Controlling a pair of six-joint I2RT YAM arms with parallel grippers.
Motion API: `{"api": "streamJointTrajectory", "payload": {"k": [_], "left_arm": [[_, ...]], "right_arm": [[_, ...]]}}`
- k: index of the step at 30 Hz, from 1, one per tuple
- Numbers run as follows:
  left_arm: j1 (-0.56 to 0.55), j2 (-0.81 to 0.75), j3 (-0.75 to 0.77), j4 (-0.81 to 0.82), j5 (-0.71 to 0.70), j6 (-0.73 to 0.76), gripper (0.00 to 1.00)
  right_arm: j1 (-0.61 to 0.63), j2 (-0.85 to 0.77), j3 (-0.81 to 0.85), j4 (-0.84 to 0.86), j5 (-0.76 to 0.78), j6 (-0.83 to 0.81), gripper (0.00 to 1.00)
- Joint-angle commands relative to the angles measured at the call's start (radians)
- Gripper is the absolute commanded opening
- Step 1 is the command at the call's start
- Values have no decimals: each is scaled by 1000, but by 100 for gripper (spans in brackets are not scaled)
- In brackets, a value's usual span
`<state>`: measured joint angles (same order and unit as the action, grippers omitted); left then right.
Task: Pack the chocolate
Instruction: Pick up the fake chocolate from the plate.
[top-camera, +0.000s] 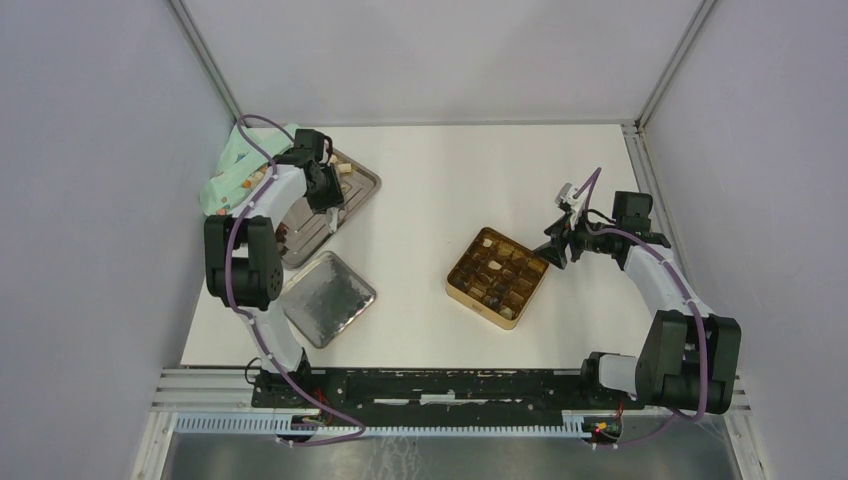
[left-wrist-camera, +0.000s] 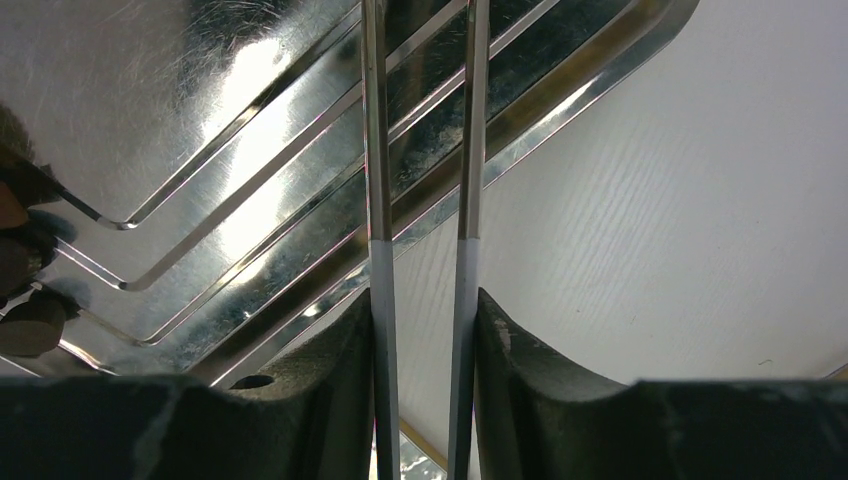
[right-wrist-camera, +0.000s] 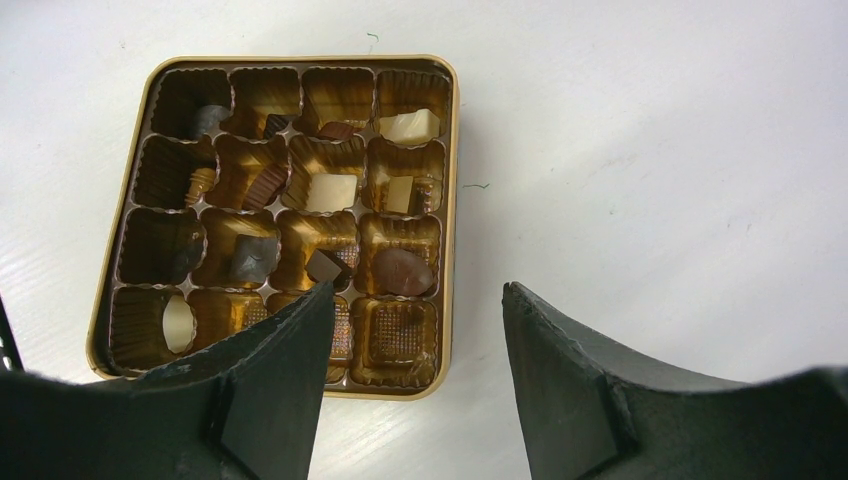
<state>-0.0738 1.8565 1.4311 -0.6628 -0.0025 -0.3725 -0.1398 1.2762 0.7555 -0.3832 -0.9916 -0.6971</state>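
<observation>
A gold square tin with a grid of cups sits mid-table; several cups hold chocolate, such as a brown piece and a cream one. More chocolate pieces lie on a shiny tray at the back left, and a few show at the left edge of the left wrist view. My left gripper hovers over that tray's rim, shut on metal tweezers whose tips run out of view. My right gripper stands open and empty beside the tin's right corner.
A second shiny tray lies in front of the first, near the left arm. A mint-green bag sits against the left wall behind the tray. White walls close in the table on three sides.
</observation>
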Motion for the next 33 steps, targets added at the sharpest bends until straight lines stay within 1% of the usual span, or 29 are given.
{"api": "streamJointTrajectory", "payload": {"k": [1, 5, 8, 18, 27, 33], "left_arm": [[0, 0, 54, -21, -28, -12, 26], [0, -1, 68, -45, -33, 25, 16], [-1, -18, 63, -56, -30, 49, 2], [-1, -151, -36, -7, -2, 76, 2], [12, -231, -100, 12, 75, 90, 2], [12, -337, -153, 19, 159, 78, 2]], "right_arm": [[-3, -5, 24, -3, -24, -16, 68], [-3, -5, 24, -3, -24, -17, 68], [-3, -6, 25, -6, -24, -16, 68], [-3, -6, 24, -4, -26, -16, 68], [-2, -6, 22, -6, -28, -16, 68], [-3, -4, 18, -5, -37, -22, 68]]}}
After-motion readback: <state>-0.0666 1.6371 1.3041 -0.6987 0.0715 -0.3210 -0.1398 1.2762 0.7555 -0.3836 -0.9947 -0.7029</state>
